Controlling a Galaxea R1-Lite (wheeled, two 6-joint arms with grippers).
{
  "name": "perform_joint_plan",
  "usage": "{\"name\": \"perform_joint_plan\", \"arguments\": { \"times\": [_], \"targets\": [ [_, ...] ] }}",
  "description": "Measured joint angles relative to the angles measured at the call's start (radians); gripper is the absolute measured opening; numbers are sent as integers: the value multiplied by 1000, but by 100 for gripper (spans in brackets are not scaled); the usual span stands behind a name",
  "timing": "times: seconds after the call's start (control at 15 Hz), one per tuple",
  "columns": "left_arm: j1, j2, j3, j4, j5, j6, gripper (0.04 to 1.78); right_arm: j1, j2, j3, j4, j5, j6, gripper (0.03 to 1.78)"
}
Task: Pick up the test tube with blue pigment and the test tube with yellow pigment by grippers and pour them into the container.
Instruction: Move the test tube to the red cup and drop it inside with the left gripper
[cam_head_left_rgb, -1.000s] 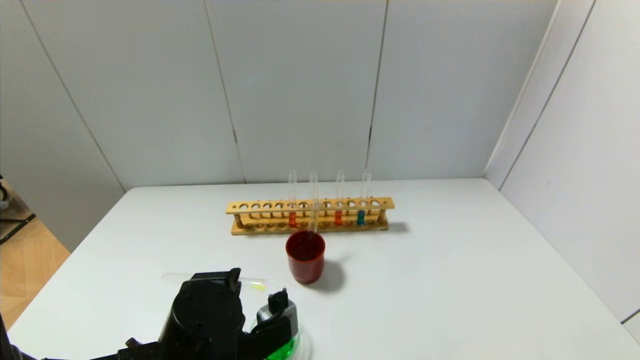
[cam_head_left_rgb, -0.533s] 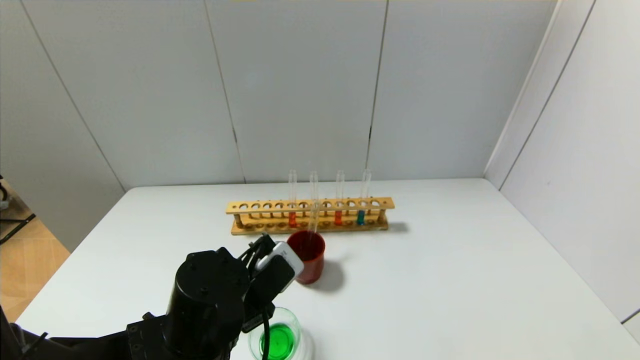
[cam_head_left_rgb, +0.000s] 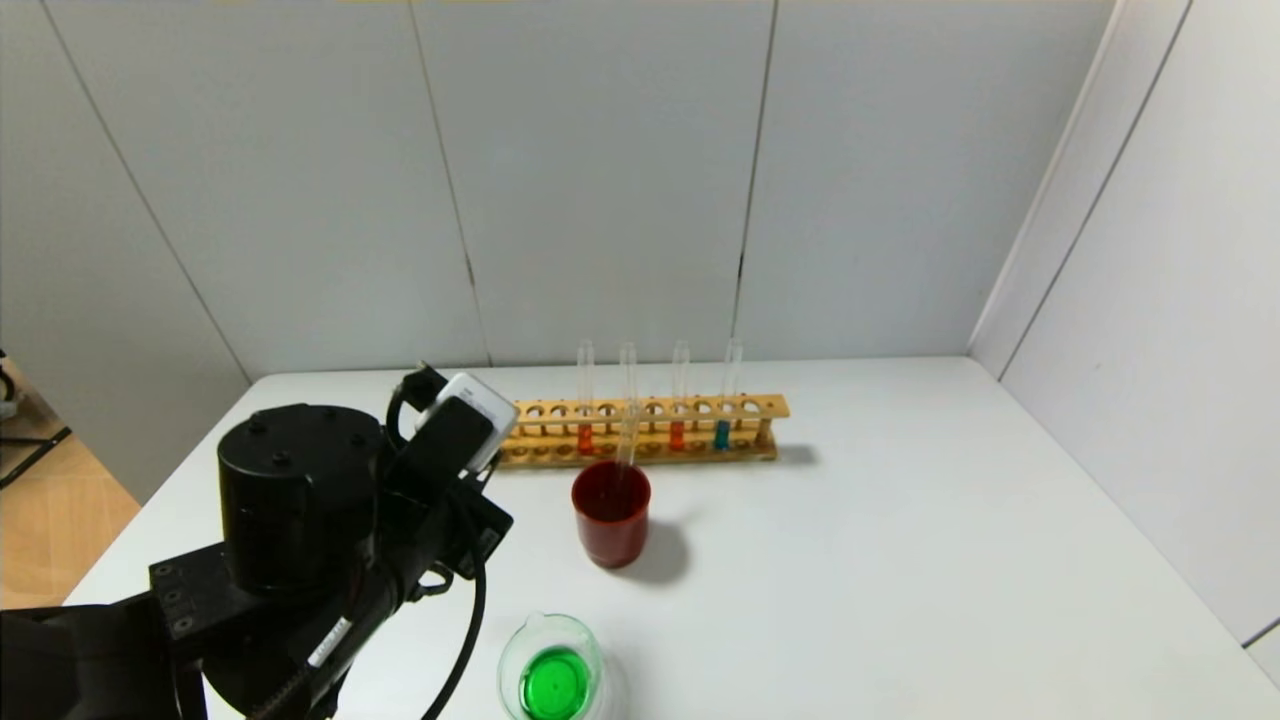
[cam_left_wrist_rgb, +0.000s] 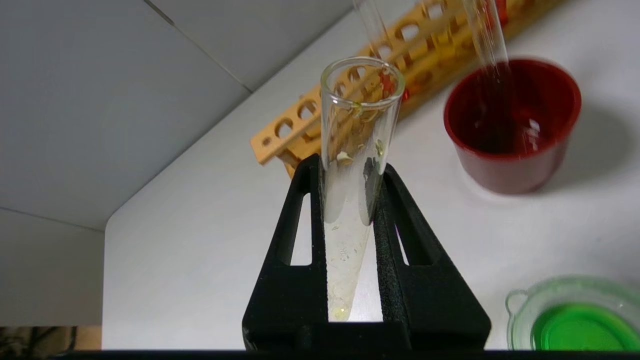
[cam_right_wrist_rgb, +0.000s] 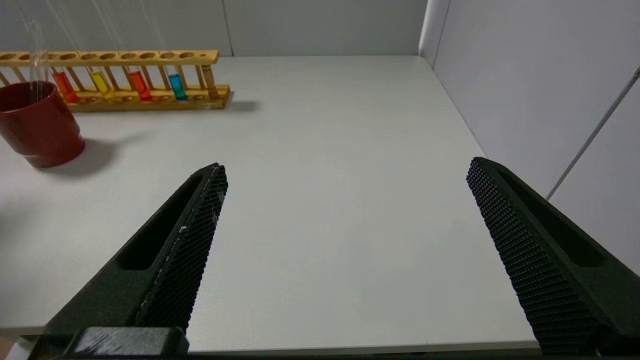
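White tabletop (cam_head_left_rgb: 900, 560), green liquid sitting in the container (cam_head_left_rgb: 553, 668). Left end effector (cam_left_wrist_rgb: 350, 210) is clamped on the drained test tube with yellow pigment (cam_left_wrist_rgb: 356, 150); right end effector (cam_right_wrist_rgb: 345, 250) gapes wide, holding nothing.

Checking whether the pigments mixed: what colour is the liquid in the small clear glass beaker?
Bright green, in the small clear glass beaker; it shows best in the head view.

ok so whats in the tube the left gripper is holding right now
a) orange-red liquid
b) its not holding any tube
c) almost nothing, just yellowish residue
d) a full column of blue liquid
c: in the left wrist view the left gripper is shut on a clear tube holding only yellowish droplets and a trace at its bottom, while the container holds green liquid.
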Motion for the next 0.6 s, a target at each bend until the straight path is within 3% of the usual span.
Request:
{"name": "perform_joint_plan", "arguments": {
  "times": [0.6],
  "targets": [
    [22,16,-230,35,-182,-270,33,0,0,0,0,0,0,175]
  ]
}}
